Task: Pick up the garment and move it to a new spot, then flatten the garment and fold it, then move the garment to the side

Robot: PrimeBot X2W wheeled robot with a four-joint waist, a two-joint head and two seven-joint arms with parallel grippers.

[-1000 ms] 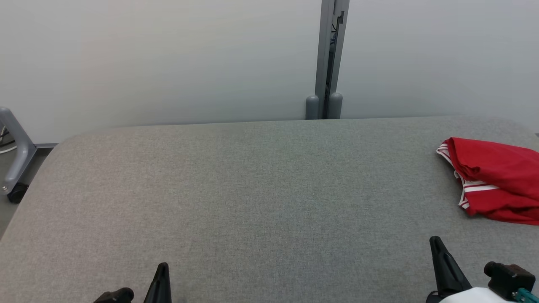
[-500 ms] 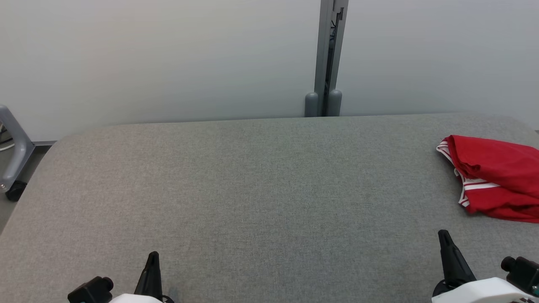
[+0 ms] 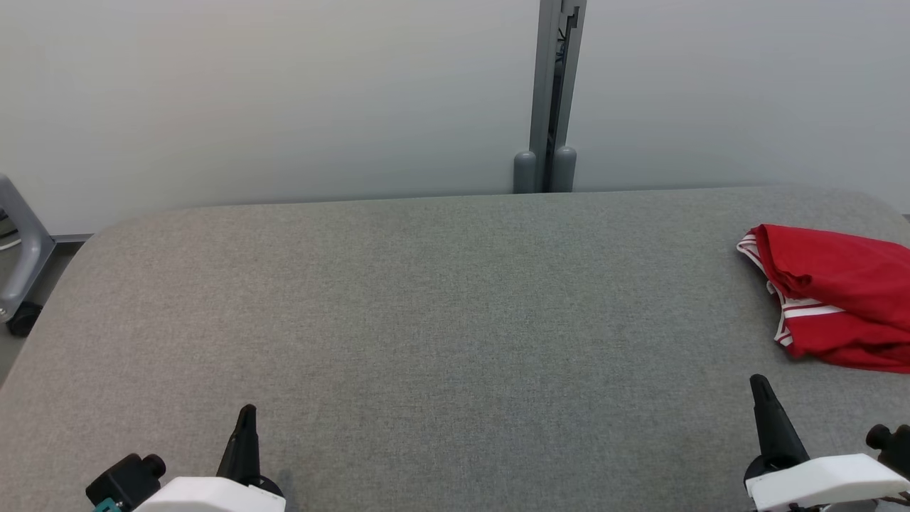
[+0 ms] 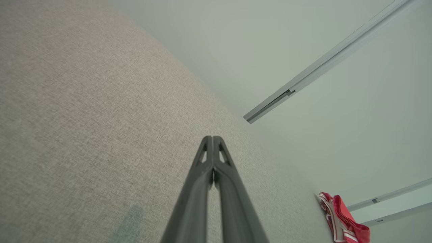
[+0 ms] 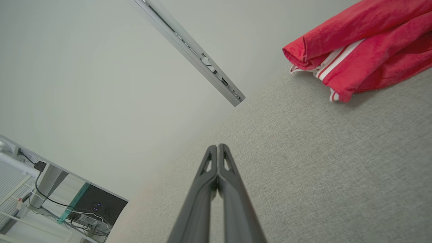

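Note:
The garment is red with white stripes and lies bunched up at the far right of the grey fabric table; the frame edge cuts it off. It also appears as the red garment in the right wrist view and as a small red heap in the left wrist view. My right gripper is shut and empty near the front right, a short way in front of the garment. My left gripper is shut and empty at the front left, far from it. Both pairs of fingers are pressed together.
A pale wall with a grey vertical post stands behind the table. A grey wheeled frame sits off the table's left end. A dark box with cables is on the floor to the left.
Both arms have come further up into the head view, showing more of their white forearms. The whole picture has shifted slightly, so the camera moved. The garment lies as before.

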